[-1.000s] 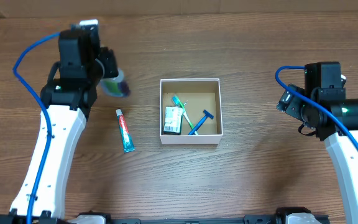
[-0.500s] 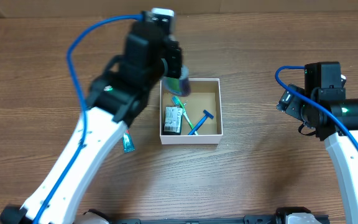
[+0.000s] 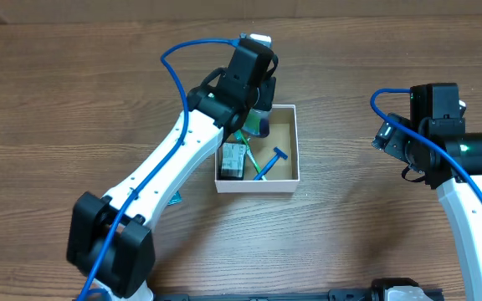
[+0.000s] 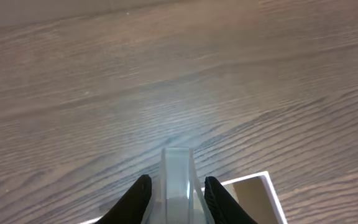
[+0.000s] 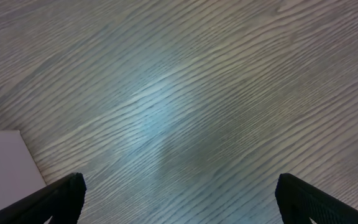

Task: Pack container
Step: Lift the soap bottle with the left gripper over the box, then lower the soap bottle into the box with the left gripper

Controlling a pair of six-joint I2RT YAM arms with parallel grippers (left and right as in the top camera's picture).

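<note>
One container (image 3: 255, 186); left tool (image 4: 177, 185) grips one bottle (image 4: 178, 163); right tool (image 5: 180, 188) agape.

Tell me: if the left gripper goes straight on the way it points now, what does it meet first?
Most likely the container: the left gripper, shut on the small bottle, points down near the box's back rim, so the bottle would touch rim or brown floor first. Depth is unclear.

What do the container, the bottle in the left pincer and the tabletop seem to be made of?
Container: likely cardboard, with matte white walls and a brown inside.
Bottle, held in the left pincer: probably clear plastic, as it looks translucent, though glass cannot be ruled out.
Tabletop: wood or wood-look laminate, with visible grain and a soft sheen.
</note>
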